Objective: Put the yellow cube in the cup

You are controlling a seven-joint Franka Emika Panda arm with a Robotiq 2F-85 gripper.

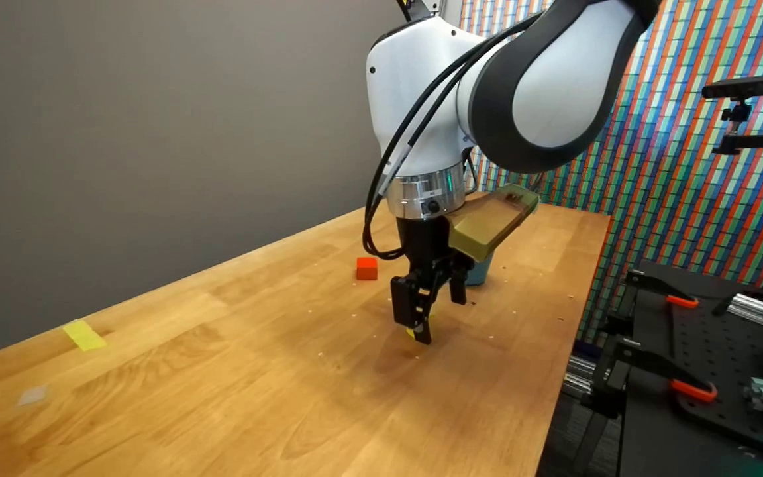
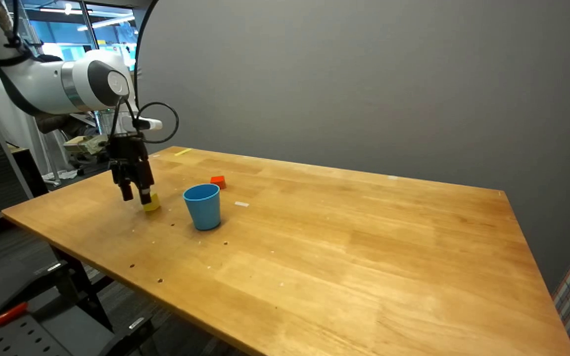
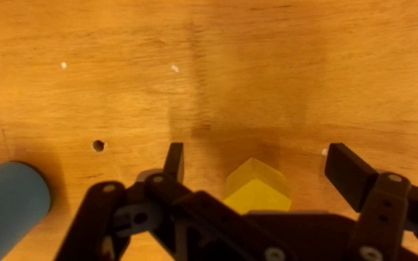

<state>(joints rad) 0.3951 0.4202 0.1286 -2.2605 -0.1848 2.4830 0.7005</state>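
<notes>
In the wrist view the jaws are standing wide apart, and the yellow cube (image 3: 258, 194) is sitting on the counter (image 3: 249, 72) between them, a gap showing on either side, black linkage (image 3: 212, 219) cutting across its lower edge. Over on the left, the blue cup (image 3: 9, 206) is filling the bottom corner, well apart from the cube, a small dark hole (image 3: 98, 145) sitting between cup and jaws.

In an exterior view the robot arm (image 1: 414, 99) is hanging over the counter, its jaws pointing at the wood and covering most of the yellow cube; only slivers are peeking out! The blue cup is hiding mostly behind a yellowish housing (image 1: 484, 225), the red cube (image 1: 367, 268) is sitting in plain sight, and yellow tape (image 1: 85, 335) is lying by the counter's edge.

In an exterior view a white strip (image 2: 241, 203) is lying near the blue cup, which is standing upright, mouth up! The yellow cube is resting on the counter, just beside one jaw's tip and partly covered by it, the red cube sitting beyond the cup.
</notes>
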